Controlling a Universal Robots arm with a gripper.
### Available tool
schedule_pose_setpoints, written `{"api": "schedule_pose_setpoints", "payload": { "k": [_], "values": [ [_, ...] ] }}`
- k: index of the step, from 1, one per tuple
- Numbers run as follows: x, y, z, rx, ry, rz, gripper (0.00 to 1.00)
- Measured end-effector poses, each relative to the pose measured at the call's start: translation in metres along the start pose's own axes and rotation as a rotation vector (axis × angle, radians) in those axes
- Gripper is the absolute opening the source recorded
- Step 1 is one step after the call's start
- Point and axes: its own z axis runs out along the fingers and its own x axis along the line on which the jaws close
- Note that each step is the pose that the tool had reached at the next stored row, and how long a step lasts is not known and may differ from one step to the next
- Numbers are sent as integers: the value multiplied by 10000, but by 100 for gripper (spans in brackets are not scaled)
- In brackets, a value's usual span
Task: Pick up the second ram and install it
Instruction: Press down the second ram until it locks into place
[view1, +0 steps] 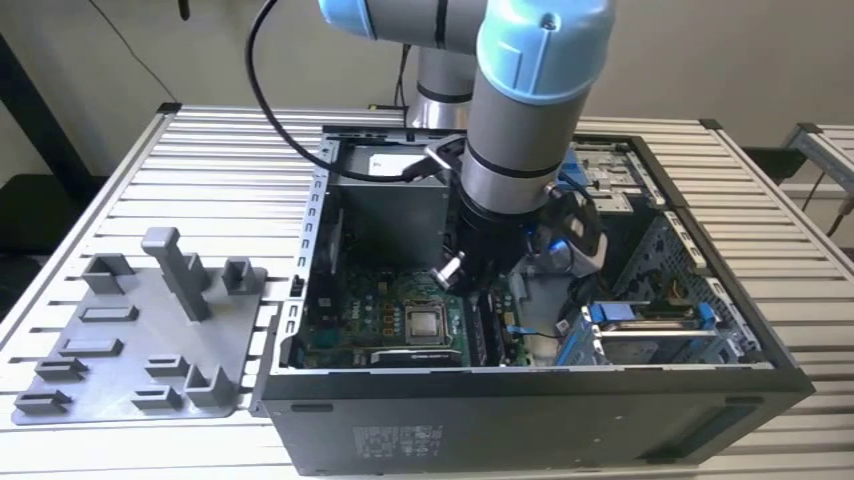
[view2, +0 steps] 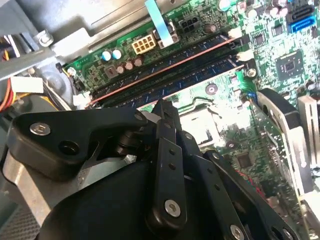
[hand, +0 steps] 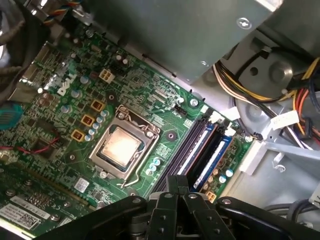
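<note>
My gripper (view1: 467, 290) reaches down into the open computer case (view1: 534, 410), over the memory slots (view1: 483, 330) on the green motherboard. In both wrist views its black fingers (view2: 163, 112) (hand: 177, 184) are pressed together with nothing visible between them, tips close above one end of the slot bank (hand: 200, 150). A thin ram stick (view2: 165, 69) stands on edge in the slots, its top edge showing as a reddish line. A second pale edge (hand: 214, 157) runs along the blue slot beside it. I cannot tell which of them is the second ram.
The processor socket (hand: 120, 147) lies beside the slots. A grey power-supply box (view1: 387, 200) and bundled cables (hand: 300, 100) crowd the case's far side; a drive cage (view1: 654, 320) stands at the exterior view's right. The grey fixture tray (view1: 134, 340) lies left of the case.
</note>
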Motion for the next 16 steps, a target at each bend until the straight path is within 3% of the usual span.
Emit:
{"api": "schedule_pose_setpoints", "payload": {
  "k": [16],
  "values": [
    [0, 0, 1, -96, 29, -2600, 11]
  ]
}}
